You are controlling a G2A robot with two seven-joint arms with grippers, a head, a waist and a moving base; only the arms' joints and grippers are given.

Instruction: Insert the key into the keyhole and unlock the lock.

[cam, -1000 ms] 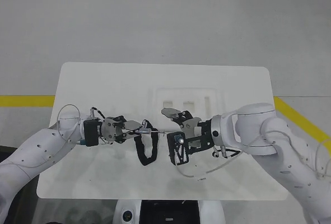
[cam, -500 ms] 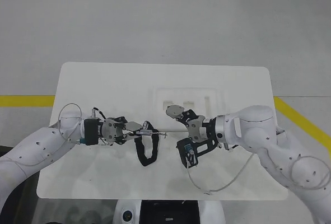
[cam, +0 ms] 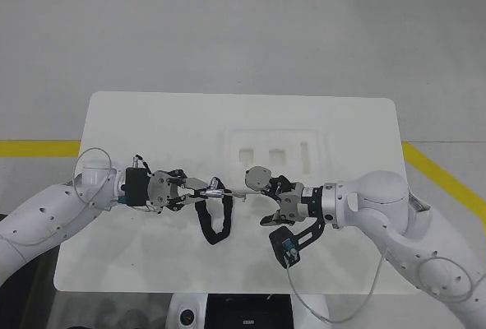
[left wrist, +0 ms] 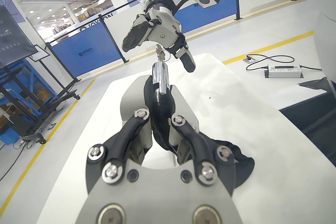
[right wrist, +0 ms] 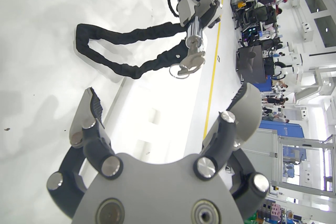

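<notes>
Chrome lock (left wrist: pixel 160 75) in left jaws — key (right wrist: pixel 193 62) in keyhole (right wrist: pixel 193 39), right jaws apart

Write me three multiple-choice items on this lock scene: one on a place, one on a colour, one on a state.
1. The key sits: A in the right gripper; B in the keyhole of the lock; C in the left gripper.
2. The lock's cable is: A red; B yellow; C black.
3. The right gripper is: A open; B shut on the key; C shut on the cable.
Answers: 1 B, the key's blade is in the lock's end; 2 C, the looped sleeve is black; 3 A, its fingers stand wide apart, short of the key.
</notes>
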